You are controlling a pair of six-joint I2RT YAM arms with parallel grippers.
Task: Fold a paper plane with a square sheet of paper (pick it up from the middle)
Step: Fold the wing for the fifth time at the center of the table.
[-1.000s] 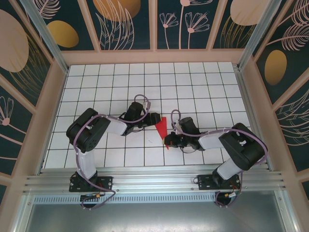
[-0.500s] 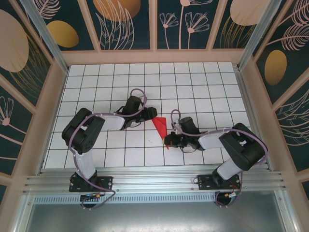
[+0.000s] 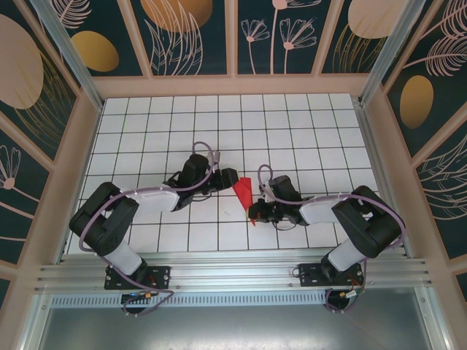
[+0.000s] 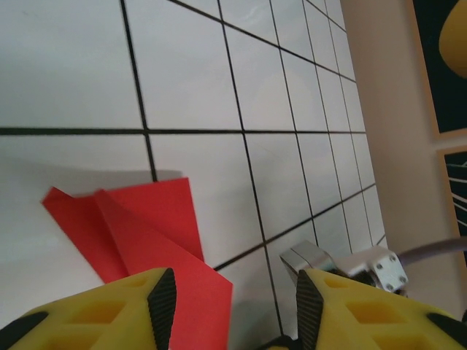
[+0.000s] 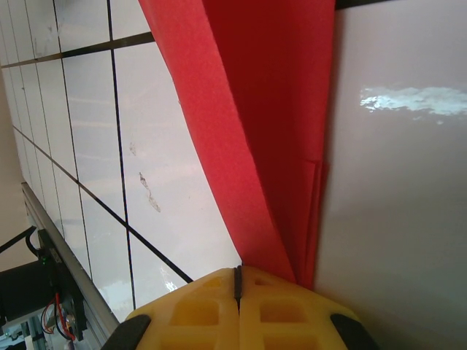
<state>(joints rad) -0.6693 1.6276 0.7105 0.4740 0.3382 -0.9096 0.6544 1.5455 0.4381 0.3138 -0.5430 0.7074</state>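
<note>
The red sheet of paper (image 3: 244,192), folded into a creased, tapering wedge, lies on the white grid table between the arms. Its wide end points away from the bases. My right gripper (image 3: 255,214) is shut, and its tips sit on the narrow near end. In the right wrist view the paper (image 5: 270,109) runs under the closed yellow fingers of the right gripper (image 5: 237,281), off to one side of their seam. My left gripper (image 3: 232,177) stands open at the wide end. In the left wrist view a corner of the paper (image 4: 146,233) lies between the left gripper's (image 4: 230,306) fingers, by the left pad (image 4: 162,302).
The table (image 3: 292,124) is white tiles with black grid lines, walled by wooden frames with dark floral panels. An aluminium rail (image 3: 233,273) runs along the near edge at the arm bases. Part of the right arm's metal hardware (image 4: 350,264) shows behind the left gripper's right finger.
The left arm's elbow has swung left and lower, stretching the arm out. Its gripper stays open at the paper's wide end. The right gripper and the paper have not moved.
</note>
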